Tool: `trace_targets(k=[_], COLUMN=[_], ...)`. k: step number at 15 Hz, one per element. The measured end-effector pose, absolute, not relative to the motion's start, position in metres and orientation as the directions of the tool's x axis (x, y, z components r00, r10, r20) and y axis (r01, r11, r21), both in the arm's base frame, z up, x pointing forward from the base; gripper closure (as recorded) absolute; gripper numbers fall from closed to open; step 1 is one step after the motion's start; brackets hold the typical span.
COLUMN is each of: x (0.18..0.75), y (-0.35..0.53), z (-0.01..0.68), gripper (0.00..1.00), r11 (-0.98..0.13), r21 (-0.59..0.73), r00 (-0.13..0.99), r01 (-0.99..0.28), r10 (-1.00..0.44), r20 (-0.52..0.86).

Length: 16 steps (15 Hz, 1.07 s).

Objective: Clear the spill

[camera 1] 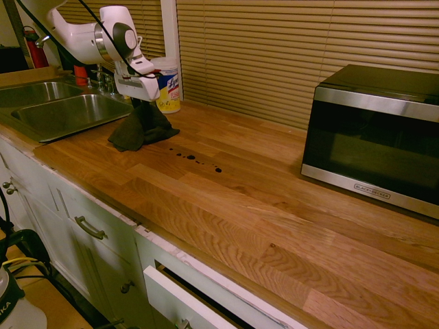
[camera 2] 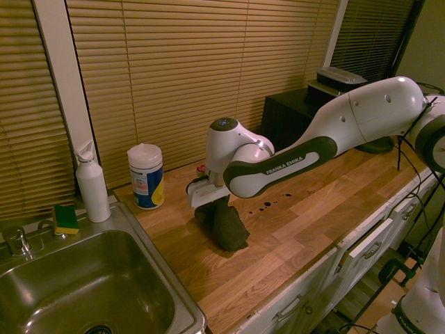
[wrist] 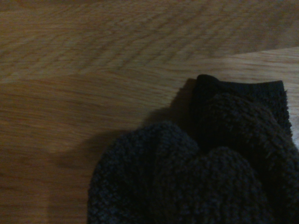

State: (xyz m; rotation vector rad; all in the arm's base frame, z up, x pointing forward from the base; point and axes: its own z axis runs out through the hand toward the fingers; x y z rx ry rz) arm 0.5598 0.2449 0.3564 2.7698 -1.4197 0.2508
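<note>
Wrist view: cloth (wrist: pixel 205 172), no spill (camera 1: pixel 195 159).

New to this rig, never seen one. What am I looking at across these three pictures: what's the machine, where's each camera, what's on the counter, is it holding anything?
It is one white robot arm with a two-finger gripper pointing down. Two pictures come from room cameras on opposite sides of the arm; the third is from a camera on its wrist, looking down.

On the wooden counter lie a dark cloth, a trail of small dark drops, the spill, a wipes canister and a microwave. A sink sits at one end.

The cloth bunches up under the gripper, beside the spill, and looks pinched, though the fingers are hidden.
</note>
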Motion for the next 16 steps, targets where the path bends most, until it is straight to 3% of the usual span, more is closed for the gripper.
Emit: trace_targets(k=[16], x=[0.542], y=[0.074], z=[0.348], gripper=[1.00], r11=[-0.470], r21=[-0.129], r00=[0.451], r01=[-0.873], r10=[-0.879], r20=[0.151])
